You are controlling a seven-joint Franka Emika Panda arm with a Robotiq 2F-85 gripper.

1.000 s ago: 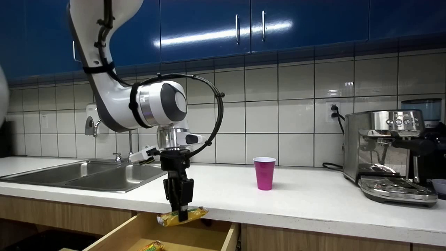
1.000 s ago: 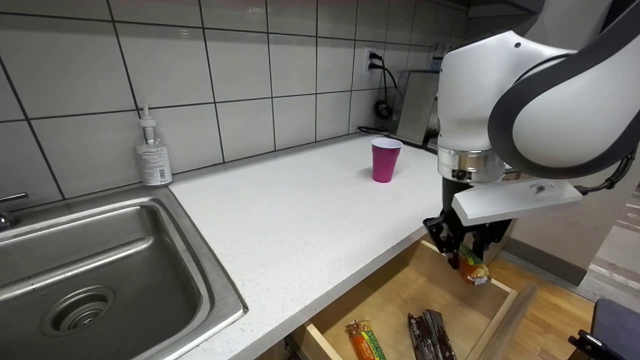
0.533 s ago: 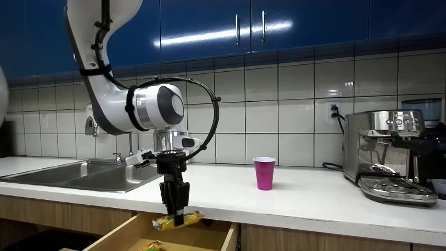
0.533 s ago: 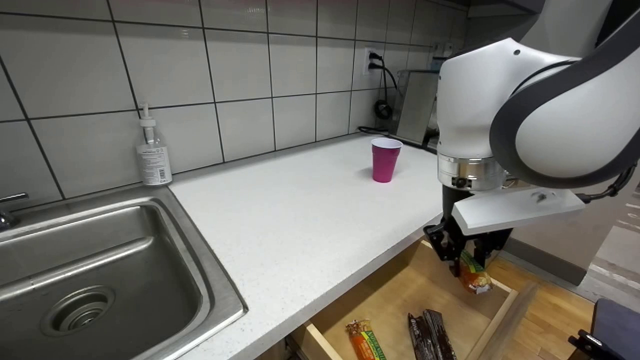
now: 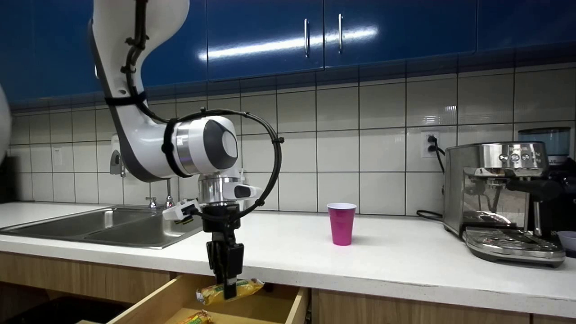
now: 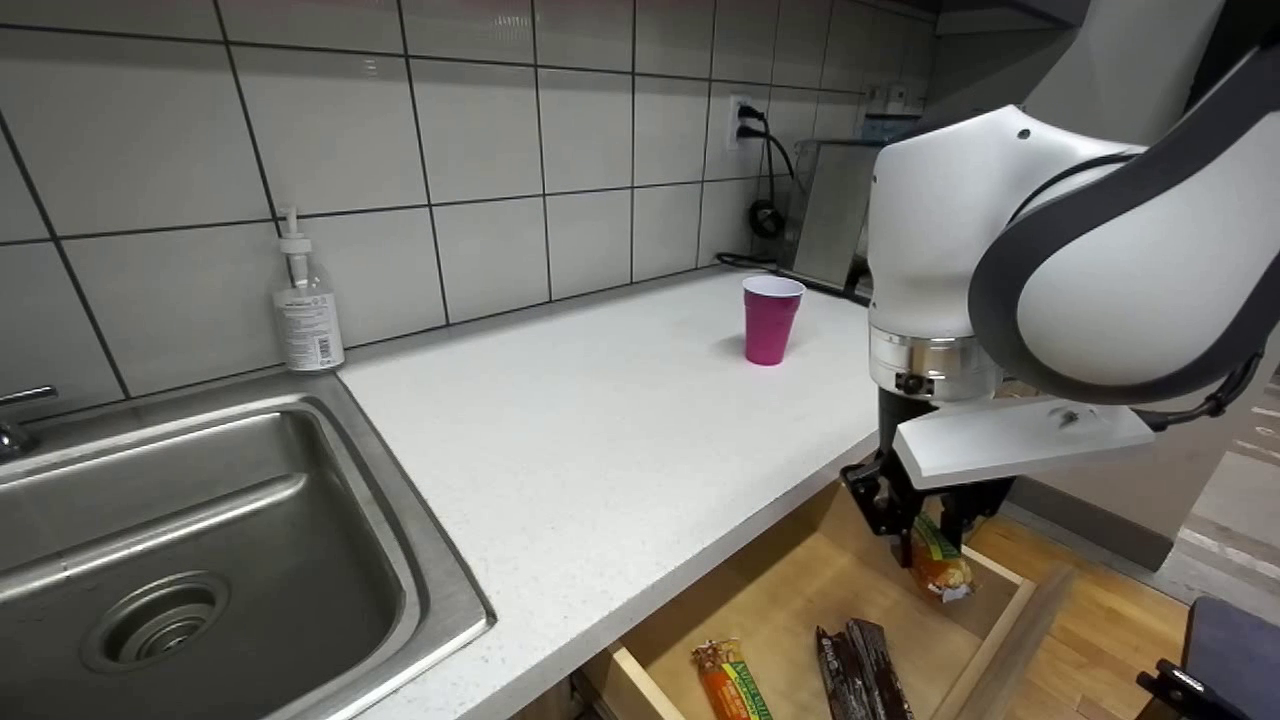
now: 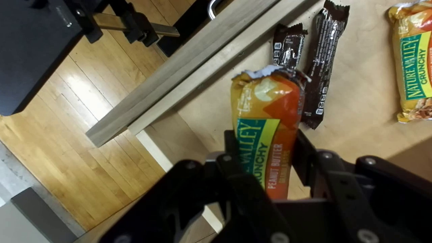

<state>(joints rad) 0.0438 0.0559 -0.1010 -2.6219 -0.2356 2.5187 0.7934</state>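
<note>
Granola bar (image 7: 263, 111) hangs clear of drawer edges (image 7: 153, 150).

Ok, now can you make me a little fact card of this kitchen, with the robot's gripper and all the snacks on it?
Gripper: closed on a Nature Valley peanut butter bar
Where it is: held over the drawer, which is pulled open
Lying in there: two dark-brown wrapped bars and one more Nature Valley bar
On the counter: a pink cup, standing upright, and a coffee machine
By the sink: a pump bottle
</note>
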